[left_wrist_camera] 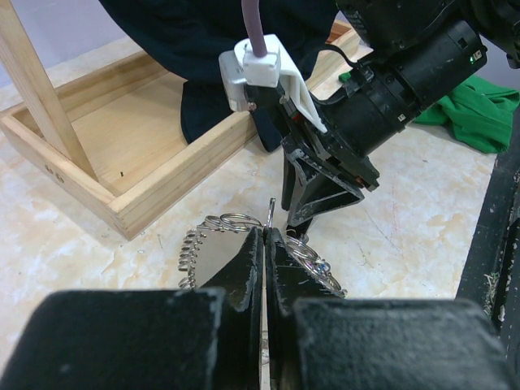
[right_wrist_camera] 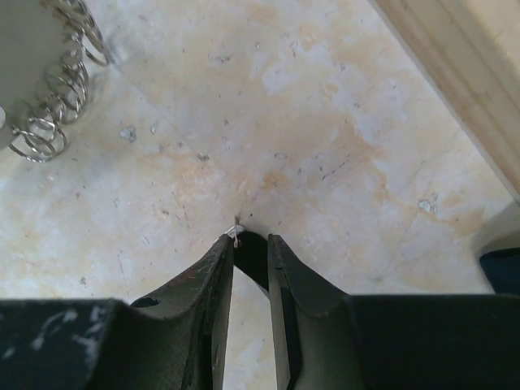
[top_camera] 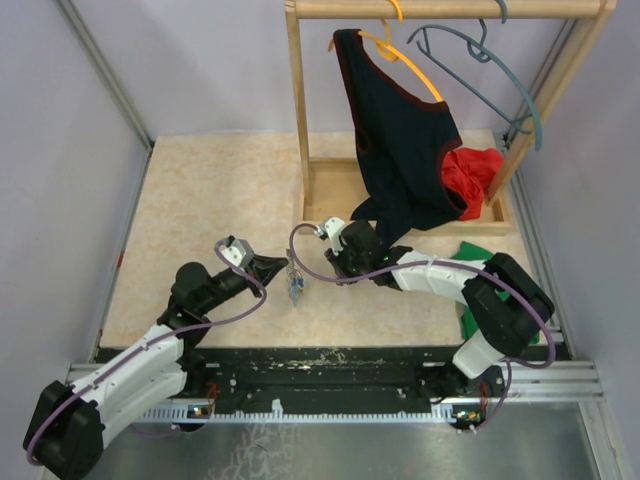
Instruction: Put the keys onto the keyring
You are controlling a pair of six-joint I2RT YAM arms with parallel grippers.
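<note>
My left gripper (top_camera: 280, 268) (left_wrist_camera: 266, 231) is shut on the keyring (top_camera: 293, 274), pinching its thin wire well above the table. In the left wrist view the keyring's grey coil (left_wrist_camera: 192, 248) curls to the left of my fingers. A cluster of small rings with a blue bit of the keys (left_wrist_camera: 318, 262) hangs on their right; from above the keys (top_camera: 297, 290) show as a small bluish clump. My right gripper (top_camera: 332, 262) (left_wrist_camera: 302, 213) (right_wrist_camera: 250, 240) points down at the table just beyond, open, with nothing between its fingers. The coil (right_wrist_camera: 58, 101) lies to its upper left.
A wooden rack with a tray base (top_camera: 330, 195) stands behind the grippers. On it hang a dark garment (top_camera: 395, 140) on an orange hanger and a bare grey-blue hanger (top_camera: 490, 65). A red cloth (top_camera: 472, 172) lies in the tray and a green cloth (top_camera: 470, 255) under my right arm.
</note>
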